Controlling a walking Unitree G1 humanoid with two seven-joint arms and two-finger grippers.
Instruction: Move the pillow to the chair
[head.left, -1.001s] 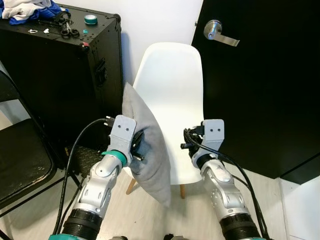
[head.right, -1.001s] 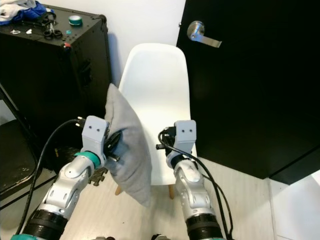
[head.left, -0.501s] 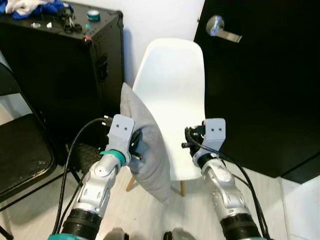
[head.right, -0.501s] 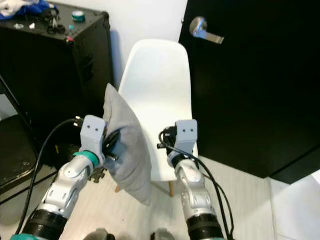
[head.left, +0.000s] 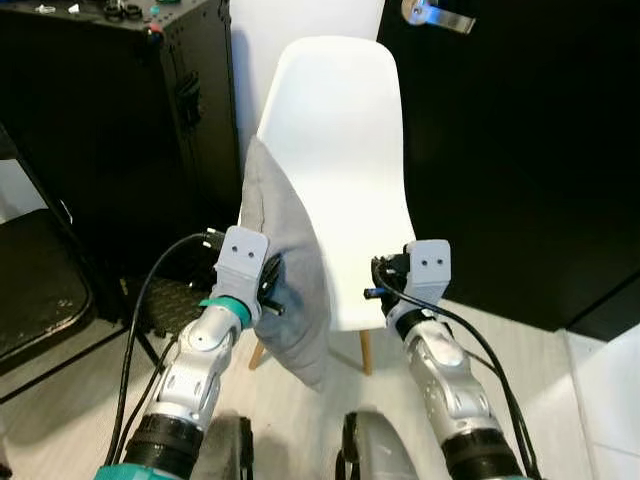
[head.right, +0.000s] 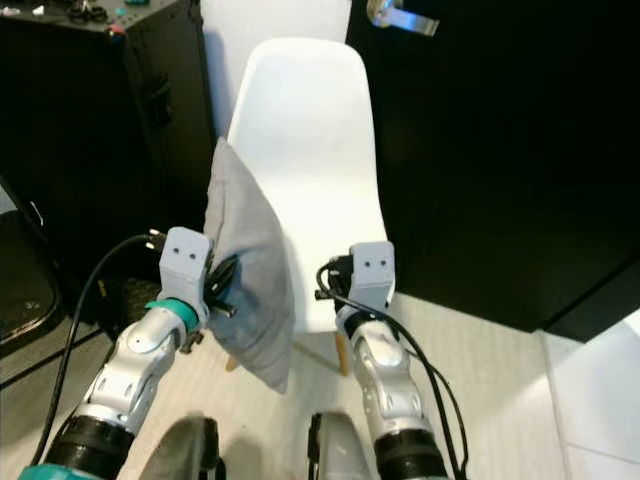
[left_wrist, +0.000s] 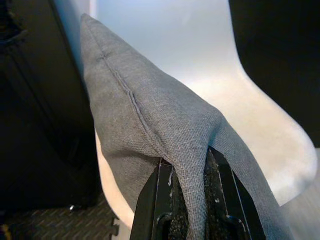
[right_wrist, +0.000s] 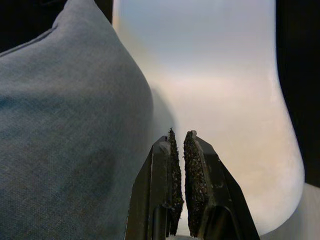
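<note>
A grey pillow (head.left: 288, 240) hangs upright on its edge, with my left gripper (head.left: 270, 292) shut on its lower side. In the left wrist view the black fingers (left_wrist: 161, 200) pinch a fold of the pillow (left_wrist: 145, 115). It is beside and over the left edge of the white chair (head.left: 340, 140). My right gripper (right_wrist: 179, 137) is held level in front of the chair seat (right_wrist: 220, 90), right of the pillow (right_wrist: 65, 125). Its pads are nearly touching and hold nothing.
A tall black case (head.left: 110, 110) stands left of the chair, and a black door (head.left: 520, 150) with a silver handle (head.left: 437, 12) is on the right. A black folding chair (head.left: 30, 285) is at the far left. My knees (head.left: 372, 450) are above the pale floor.
The whole view has shifted as I moved toward the chair, and my knees have come into view. The pillow stays in my left gripper, now closer to the seat's left edge.
</note>
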